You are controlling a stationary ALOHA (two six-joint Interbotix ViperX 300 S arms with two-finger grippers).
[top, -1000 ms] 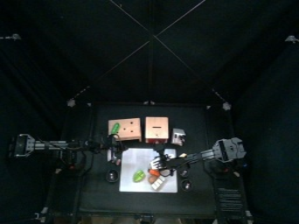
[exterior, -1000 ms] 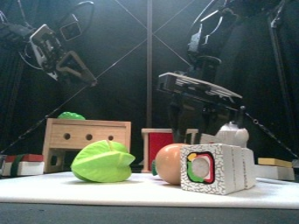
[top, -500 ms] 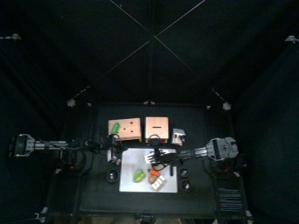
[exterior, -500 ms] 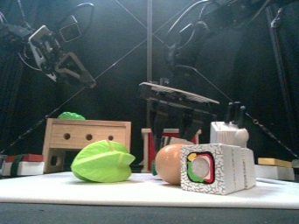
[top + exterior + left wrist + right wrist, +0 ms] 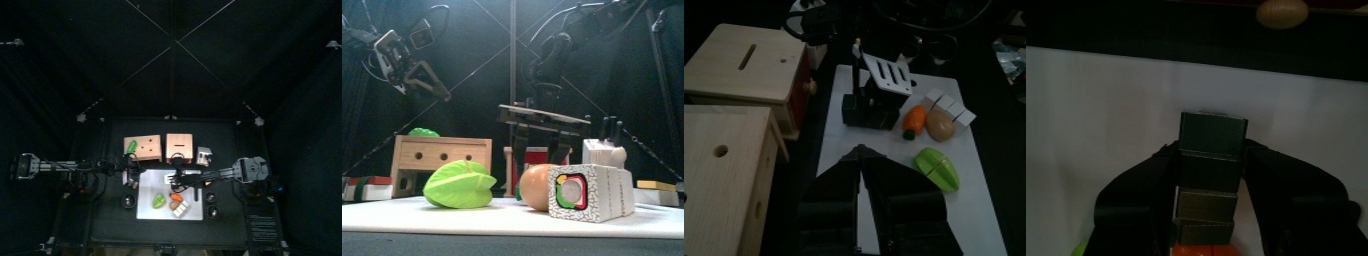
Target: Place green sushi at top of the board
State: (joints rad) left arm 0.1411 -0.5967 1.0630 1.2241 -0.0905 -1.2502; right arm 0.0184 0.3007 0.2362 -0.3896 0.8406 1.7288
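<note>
Green star fruit lies on the board (image 5: 422,215), left part, w/ orange-red piece (image 5: 537,186) and a rice roll (image 5: 591,192) beside it. Right gripper (image 5: 543,125) hangs over the board, jaws wide apart, a dark block in them. Left gripper (image 5: 858,195) off board's left edge, can't tell its jaws.

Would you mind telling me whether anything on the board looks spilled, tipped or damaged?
Nothing stands out. The green star fruit, the orange piece and the sushi roll rest intact on the white board.
</note>
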